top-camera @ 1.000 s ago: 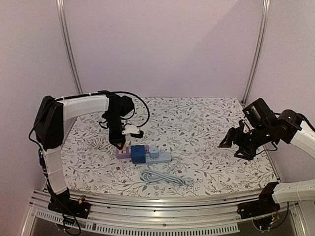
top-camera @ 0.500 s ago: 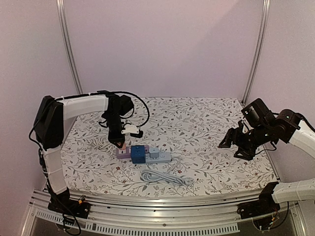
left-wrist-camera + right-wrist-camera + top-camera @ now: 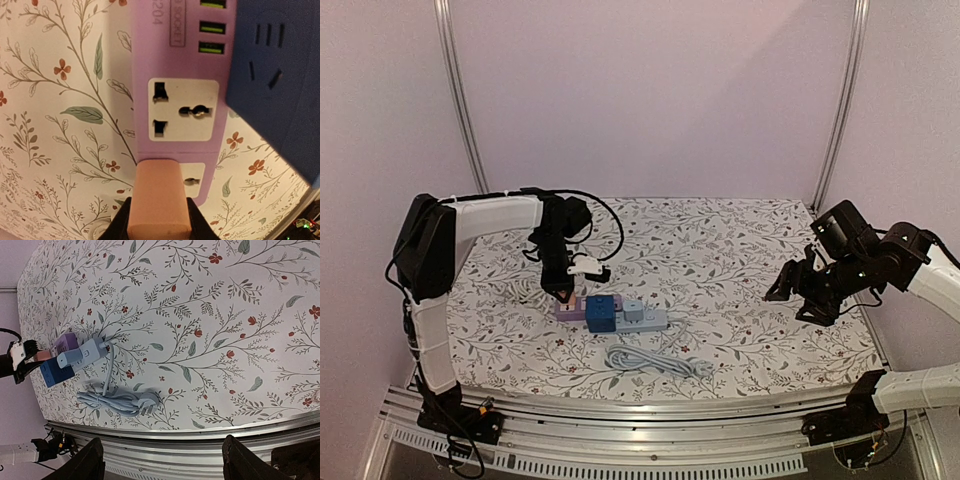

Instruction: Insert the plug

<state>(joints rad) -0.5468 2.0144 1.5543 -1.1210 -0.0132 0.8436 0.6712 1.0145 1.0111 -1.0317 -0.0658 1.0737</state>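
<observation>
The left claw [image 3: 563, 291] is clamped tight on the plug [image 3: 160, 200], a peach-coloured block pinched between its black fingers at the bottom centre of the wrist view. The plug hangs nose-down over the very end of the purple power strip [image 3: 175, 50] and covers most of the end socket [image 3: 196, 180]. Only the right-hand slots of that socket still peek out. I can't tell from here whether the pins have entered or are just resting on the face.

The next socket [image 3: 183, 110] up the frame is free. A blue socket block [image 3: 280, 75] sits beside the strip at the upper right.

Over the last second almost nothing has shifted at the strip. The claw has stayed on the same spot, left of centre in the overhead view, and only the arm's upright link has leaned a touch inward. To me that reads as fine lining-up or a slow press, with the insertion not yet finished.

The grey cable [image 3: 655, 361] lies coiled below the strip on the table [image 3: 740, 250]. The right claw [image 3: 798, 297] hangs well apart at the right edge, jaws spread and holding nothing.
</observation>
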